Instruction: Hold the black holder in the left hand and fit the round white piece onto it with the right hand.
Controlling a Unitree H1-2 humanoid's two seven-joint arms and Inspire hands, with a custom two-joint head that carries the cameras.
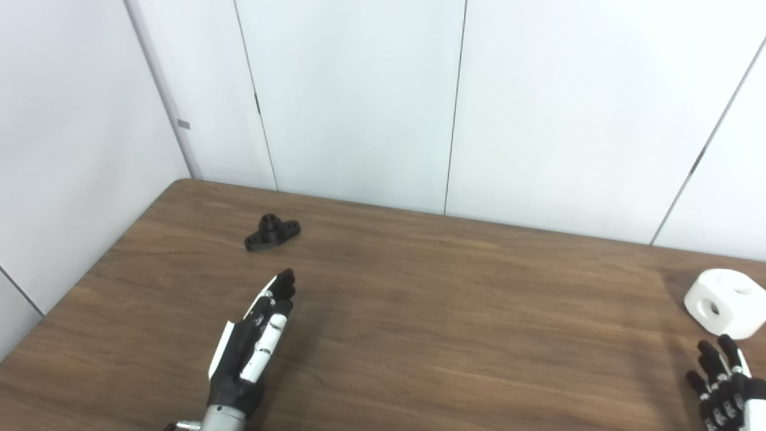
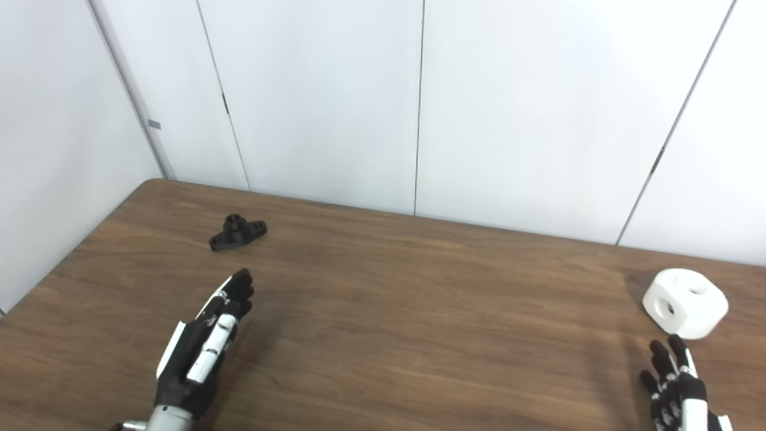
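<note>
Left hand: the left hand [image 1: 251,344] hovers low over the table [image 1: 431,311], edge-on to the cameras, thumb side up; it holds nothing.
Left fingers: the fingers [image 1: 281,287] are stretched out almost straight and lie close together, pointing toward the far left of the table; they touch nothing.
Holder: the holder [image 1: 272,232] lies flat on the table near the far left corner, a short round boss standing up from an oblong base with a hole at each end.
Holder to left fingers: it is beyond the fingertips and a little to their left, near but clearly apart from them.
Right hand: the right hand [image 2: 679,389] enters at the bottom right corner, palm turned to the left, partly cut off by the frame; it holds nothing.
Right fingers: the fingers [image 2: 661,353] are spread apart and point away from the robot, touching nothing.
White piece: the white piece [image 2: 685,302] sits on the table near the right edge, a rounded block with a hole in its top and another in its side.
White piece to right fingers: it lies just beyond the fingertips, with hardly any bare table to be seen between.
</note>
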